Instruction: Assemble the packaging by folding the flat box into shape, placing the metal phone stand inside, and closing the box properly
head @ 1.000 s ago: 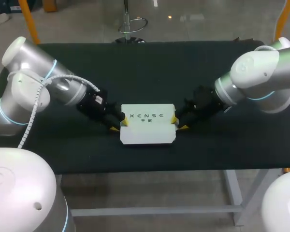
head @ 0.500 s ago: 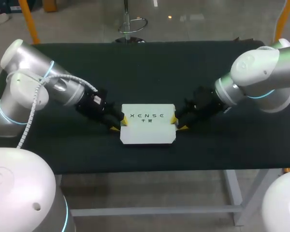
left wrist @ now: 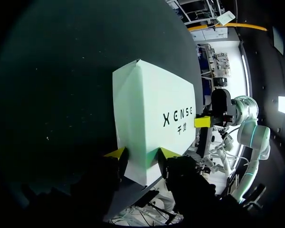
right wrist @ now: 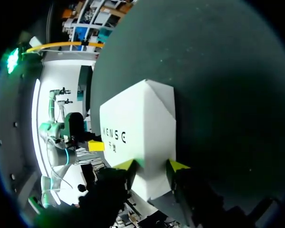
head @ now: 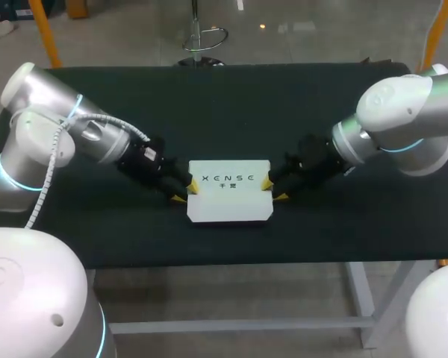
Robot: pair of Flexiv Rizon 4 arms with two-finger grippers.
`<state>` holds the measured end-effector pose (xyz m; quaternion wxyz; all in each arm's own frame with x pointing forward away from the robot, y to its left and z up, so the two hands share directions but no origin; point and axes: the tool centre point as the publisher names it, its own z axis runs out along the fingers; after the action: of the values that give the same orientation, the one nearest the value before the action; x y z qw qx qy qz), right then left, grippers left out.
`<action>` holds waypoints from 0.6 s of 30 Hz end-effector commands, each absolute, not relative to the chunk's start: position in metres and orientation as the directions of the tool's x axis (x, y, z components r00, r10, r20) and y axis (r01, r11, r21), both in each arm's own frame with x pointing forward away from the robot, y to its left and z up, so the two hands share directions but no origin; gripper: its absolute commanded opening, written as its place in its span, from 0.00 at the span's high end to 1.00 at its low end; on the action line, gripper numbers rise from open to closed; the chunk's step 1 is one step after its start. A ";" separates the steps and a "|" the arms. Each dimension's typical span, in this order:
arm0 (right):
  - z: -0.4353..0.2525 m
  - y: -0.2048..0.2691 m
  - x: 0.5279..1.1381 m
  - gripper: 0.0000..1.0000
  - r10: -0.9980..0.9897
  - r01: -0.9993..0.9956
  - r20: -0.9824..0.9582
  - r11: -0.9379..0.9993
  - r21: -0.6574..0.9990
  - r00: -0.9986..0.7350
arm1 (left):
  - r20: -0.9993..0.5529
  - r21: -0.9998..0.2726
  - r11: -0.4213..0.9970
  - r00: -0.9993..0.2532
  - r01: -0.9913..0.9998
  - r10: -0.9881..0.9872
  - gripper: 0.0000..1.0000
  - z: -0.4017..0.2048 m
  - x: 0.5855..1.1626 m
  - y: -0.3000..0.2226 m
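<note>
**A:** Since the box (head: 228, 205) sits folded and shut, just toward 6 o'clock from the middle of the desk (head: 224, 112), how much is left?

**B:** Little, I judge. It is formed and closed. No phone stand shows anywhere, so it is probably inside, though I can't confirm that. Perhaps the ends want a last press.

**A:** And the grippers?

**B:** The left gripper (head: 185, 192) is at the box's 9 o'clock end and the right gripper (head: 275, 189) at 3 o'clock. Each is clenched on its end, a finger either side.

**A:** Materials?

**B:** Smooth white card with a flat rectangular top and ends creased into shallow ridges. The desk cover is matte and dark.
</note>
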<state>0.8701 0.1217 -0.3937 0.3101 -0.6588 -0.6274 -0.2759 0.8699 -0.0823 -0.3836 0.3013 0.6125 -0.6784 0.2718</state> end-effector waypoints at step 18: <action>-0.390 0.128 0.871 0.53 0.632 0.997 0.772 -0.028 -0.070 0.072 | 0.764 0.019 0.087 -0.042 -0.996 -0.644 0.55 -0.378 0.870 -0.089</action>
<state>0.8702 0.1227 -0.3908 0.3164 -0.6613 -0.6184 -0.2831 0.8703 -0.0827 -0.3801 0.3163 0.6157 -0.6655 0.2793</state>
